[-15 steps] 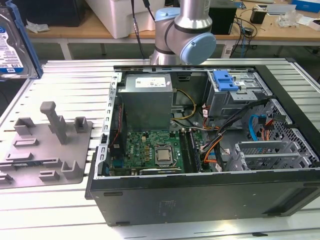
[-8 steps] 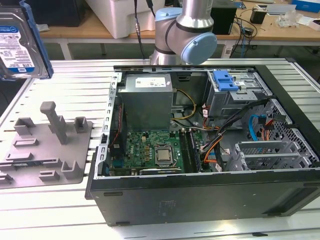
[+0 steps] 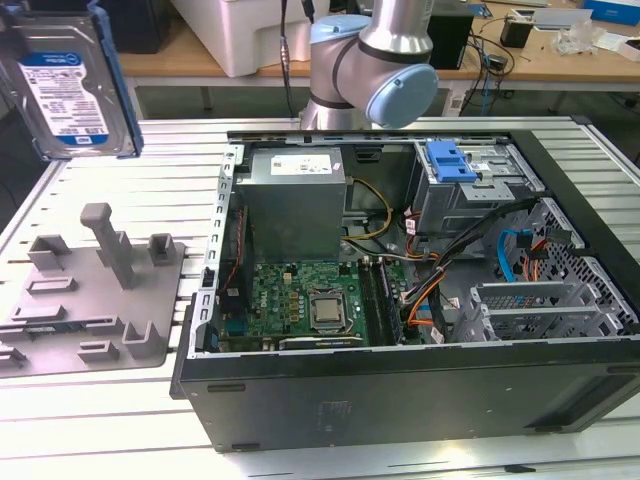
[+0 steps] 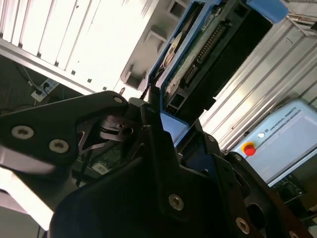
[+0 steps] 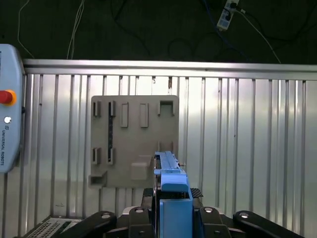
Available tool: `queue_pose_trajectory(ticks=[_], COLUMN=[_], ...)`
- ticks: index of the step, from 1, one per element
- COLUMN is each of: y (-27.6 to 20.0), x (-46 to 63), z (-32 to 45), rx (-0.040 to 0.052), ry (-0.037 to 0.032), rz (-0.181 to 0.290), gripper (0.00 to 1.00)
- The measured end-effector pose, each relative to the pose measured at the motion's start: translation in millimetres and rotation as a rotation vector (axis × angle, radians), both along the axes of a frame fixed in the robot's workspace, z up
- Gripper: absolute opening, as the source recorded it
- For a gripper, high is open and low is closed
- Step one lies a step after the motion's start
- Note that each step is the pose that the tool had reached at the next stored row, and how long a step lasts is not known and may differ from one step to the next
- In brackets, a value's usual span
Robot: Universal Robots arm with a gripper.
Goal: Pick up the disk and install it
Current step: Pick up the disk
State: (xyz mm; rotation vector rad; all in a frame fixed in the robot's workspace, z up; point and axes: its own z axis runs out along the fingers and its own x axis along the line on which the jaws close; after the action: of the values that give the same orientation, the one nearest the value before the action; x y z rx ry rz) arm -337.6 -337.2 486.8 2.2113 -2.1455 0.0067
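Gripper clamps disk edge-on, over grey tray nr bench edge; prob. best: firm grip, carry w/o tilt.

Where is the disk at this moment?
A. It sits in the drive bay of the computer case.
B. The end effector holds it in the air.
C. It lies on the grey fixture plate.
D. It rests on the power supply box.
B: the disk is clamped in the end effector, up in the air and clear of the grey fixture plate.
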Motion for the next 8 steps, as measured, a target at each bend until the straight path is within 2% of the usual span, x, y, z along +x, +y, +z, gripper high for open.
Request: queue_pose_trajectory(ticks=[4,8], y=[-2.5,-4.6], x=[27.1,46.1], z=[0.4,0.8], rx=[0.001,0.0018], ry=[0.0,0.0001], rz=[0.0,0.0], gripper=[0.37,0.37])
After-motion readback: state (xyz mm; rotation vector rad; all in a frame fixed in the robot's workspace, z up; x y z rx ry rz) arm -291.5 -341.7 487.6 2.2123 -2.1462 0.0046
